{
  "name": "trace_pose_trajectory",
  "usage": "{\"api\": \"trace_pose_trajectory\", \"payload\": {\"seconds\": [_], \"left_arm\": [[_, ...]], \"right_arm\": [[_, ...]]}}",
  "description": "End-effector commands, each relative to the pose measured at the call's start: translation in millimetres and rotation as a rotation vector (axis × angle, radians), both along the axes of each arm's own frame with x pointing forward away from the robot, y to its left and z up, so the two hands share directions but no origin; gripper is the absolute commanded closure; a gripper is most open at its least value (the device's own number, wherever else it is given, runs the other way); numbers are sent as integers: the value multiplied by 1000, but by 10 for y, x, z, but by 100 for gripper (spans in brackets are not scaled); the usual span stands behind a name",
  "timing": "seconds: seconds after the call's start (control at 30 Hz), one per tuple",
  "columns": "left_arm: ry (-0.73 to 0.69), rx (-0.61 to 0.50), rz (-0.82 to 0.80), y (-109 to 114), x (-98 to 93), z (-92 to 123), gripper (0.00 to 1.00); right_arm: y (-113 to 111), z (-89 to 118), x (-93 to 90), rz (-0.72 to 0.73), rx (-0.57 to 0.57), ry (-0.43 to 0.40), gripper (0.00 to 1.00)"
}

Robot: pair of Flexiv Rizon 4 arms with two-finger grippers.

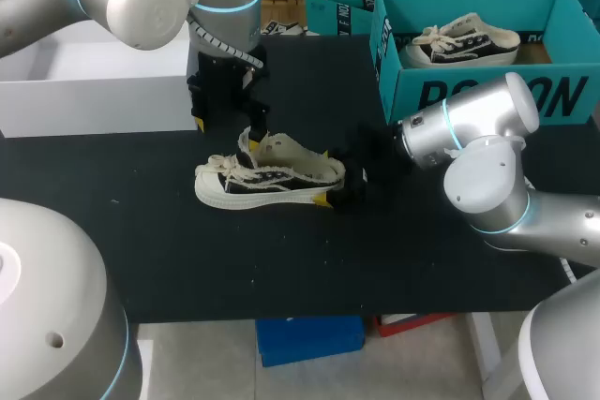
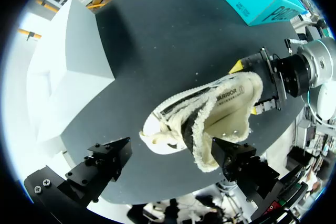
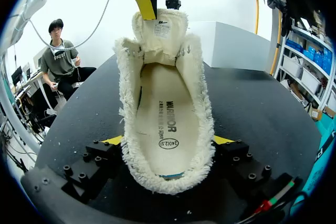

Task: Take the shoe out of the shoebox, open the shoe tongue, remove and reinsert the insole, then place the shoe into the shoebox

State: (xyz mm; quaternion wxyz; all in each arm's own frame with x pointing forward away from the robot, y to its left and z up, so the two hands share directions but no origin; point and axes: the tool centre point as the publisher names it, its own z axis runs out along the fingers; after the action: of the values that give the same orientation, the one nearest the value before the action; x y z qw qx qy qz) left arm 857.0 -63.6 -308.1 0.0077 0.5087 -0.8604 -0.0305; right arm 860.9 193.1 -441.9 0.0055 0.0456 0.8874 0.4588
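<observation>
1. Right tool [image 3: 168,141]: clenched on the heel of the shoe [image 3: 168,93], with one yellow tip against each side of the fleecy collar. My right arm lies low over the desk [image 1: 141,250], reaching in from my right.
2. Shoe: it stands on its sole on the desk, outside the shoebox [image 1: 469,96]. The long axis runs straight ahead of the right tool, heel nearest and toe farthest. Across the desk, the toe points to my left.
3. Insole [image 3: 167,129]: it lies flat inside the shoe, just ahead of the right tool's tips, and is open to access from above.
4. Tongue [image 3: 159,30]: raised upright beyond the insole.
5. Left tool [image 1: 225,111]: released, fingers spread wide, with one tip at the tongue's upper edge. It hangs pointing down over the shoe's mouth, and my left arm comes in from the far left.
6. Shoebox: well apart at the far right, holding a second shoe [image 1: 464,39].
7. Judgement: opening the tongue looks due. The free left tool is better placed, and should close on the tongue from above.
</observation>
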Motion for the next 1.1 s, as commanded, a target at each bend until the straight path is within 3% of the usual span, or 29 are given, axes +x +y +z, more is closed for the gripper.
{"api": "trace_pose_trajectory", "payload": {"seconds": [0.03,0.07,0.1,0.2,0.27,0.63,1.1], "left_arm": [[46,-29,-126,-73,77,66,0],[52,-43,-172,-101,89,94,0],[65,-55,-209,-123,101,116,13],[87,-72,-327,-189,132,169,77],[97,-84,-409,-230,141,207,100],[198,-198,-696,-449,123,261,100],[207,-232,-703,-557,44,248,100]], "right_arm": [[2,-5,0,-2,0,0,100],[2,-5,0,-2,0,0,100],[2,-5,0,-2,0,0,100],[2,-5,0,-2,0,0,100],[2,-5,0,-2,0,0,100],[2,-5,0,-2,0,0,100],[2,-5,0,-2,0,0,100]]}}
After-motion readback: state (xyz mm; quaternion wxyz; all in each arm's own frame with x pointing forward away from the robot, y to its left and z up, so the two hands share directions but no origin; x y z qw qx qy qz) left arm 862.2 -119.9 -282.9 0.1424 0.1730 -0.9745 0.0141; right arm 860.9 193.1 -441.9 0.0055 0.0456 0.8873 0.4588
